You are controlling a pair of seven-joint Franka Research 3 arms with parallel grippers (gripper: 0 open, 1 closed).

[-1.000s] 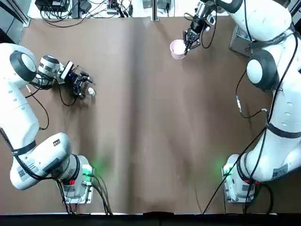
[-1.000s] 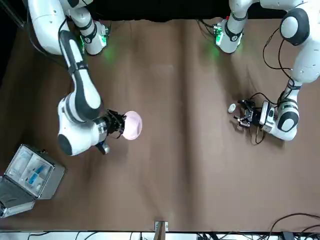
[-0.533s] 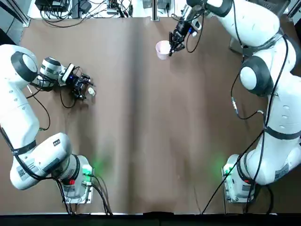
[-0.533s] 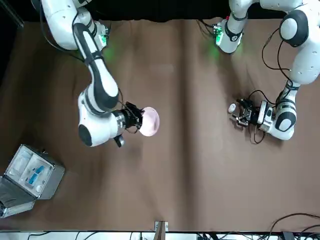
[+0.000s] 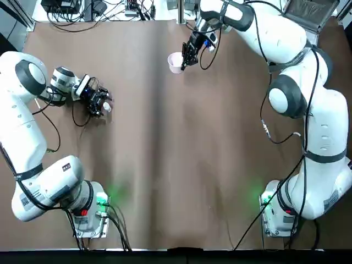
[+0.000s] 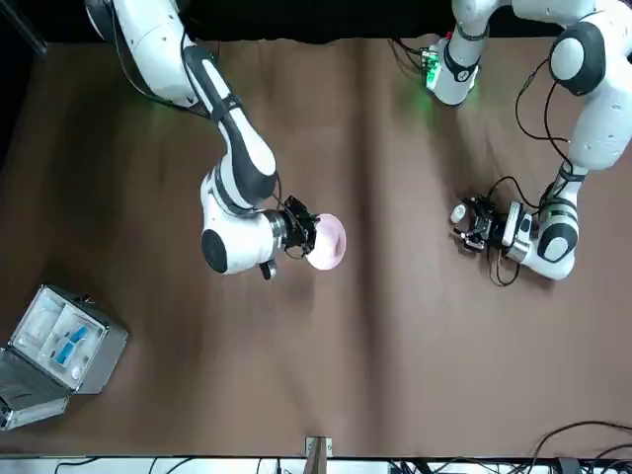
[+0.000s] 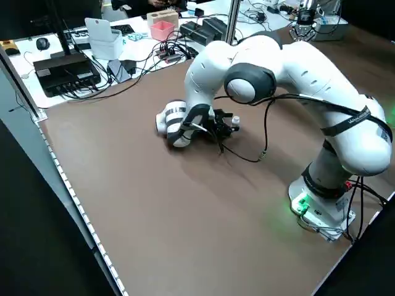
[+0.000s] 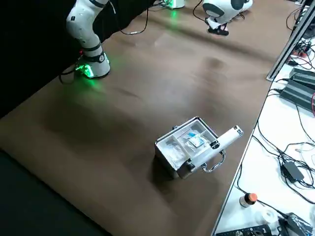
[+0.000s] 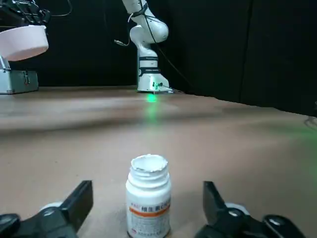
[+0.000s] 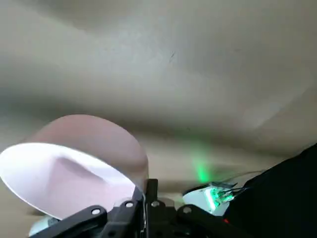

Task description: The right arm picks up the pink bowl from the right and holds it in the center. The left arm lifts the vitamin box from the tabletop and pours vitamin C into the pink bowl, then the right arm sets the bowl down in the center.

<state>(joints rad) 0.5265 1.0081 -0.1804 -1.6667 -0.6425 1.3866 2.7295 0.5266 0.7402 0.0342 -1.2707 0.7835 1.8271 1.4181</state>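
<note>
In the top view, the right arm reaches over the far part of the table, its gripper holding the pink bowl near the middle of the far side; the left arm bends toward the far left part, its gripper beside the small white vitamin box.

In the front view, the pink bowl shows its round outline above the table, at the end of the right gripper; the vitamin box is at the left gripper, well apart from the bowl; the grey case lies open on the right arm's side, with blue and white contents.

In the left side view, the left gripper is low over the table, the vitamin box upright at it; a pink box is among cables on the white surface beyond.

In the right side view, the open case rests on the table, near the edge by the white surface.

In the left wrist view, the fingers are wide apart, with the vitamin box, an uncapped white bottle with an orange stripe on its label, upright between them; neither finger touches it.

In the right wrist view, the fingers are clamped on the wall of the pink bowl; its whitish inside shows.
</note>
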